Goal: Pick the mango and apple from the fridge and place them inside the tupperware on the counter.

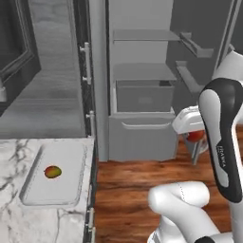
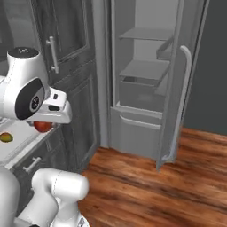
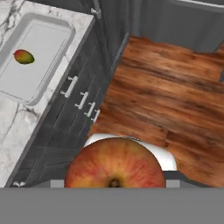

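apple under white arm | mango in tupperware | fridge open

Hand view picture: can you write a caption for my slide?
The end effector carries the apple above the wooden floor, with the mango already lying in the tupperware on the counter.

Domestic kitchen: open fridge with grey shelves and drawer, marble counter over dark wood-grain drawers with bar handles, tall cabinets, wooden floor.
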Robot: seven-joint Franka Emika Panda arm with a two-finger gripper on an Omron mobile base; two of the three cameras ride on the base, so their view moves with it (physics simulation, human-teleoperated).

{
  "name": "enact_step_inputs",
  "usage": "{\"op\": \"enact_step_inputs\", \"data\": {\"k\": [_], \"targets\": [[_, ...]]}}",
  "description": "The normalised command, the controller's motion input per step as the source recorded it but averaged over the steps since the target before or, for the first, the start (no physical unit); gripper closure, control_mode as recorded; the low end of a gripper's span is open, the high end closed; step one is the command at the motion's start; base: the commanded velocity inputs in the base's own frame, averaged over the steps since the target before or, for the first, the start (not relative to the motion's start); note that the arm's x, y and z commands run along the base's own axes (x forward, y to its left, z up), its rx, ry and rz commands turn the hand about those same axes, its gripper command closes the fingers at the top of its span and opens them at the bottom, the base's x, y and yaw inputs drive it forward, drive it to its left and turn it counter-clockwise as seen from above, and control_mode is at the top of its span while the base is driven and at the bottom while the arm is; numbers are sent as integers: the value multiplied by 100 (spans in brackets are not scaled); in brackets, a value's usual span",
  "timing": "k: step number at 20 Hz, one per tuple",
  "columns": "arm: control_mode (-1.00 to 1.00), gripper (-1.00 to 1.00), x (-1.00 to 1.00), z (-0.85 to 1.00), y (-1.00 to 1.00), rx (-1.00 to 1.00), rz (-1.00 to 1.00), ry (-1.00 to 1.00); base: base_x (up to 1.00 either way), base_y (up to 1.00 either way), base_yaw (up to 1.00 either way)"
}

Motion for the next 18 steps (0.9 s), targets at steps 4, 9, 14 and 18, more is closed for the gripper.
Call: {"op": "enact_step_inputs", "data": {"k": [4,9,14,18], "targets": [[100,100,0,0,0,0,0,0,-28,-92,52],[100,100,0,0,0,0,0,0,0,-100,65],[100,100,0,0,0,0,0,0,6,-35,59],[100,100,0,0,0,0,0,0,28,5,50]]}}
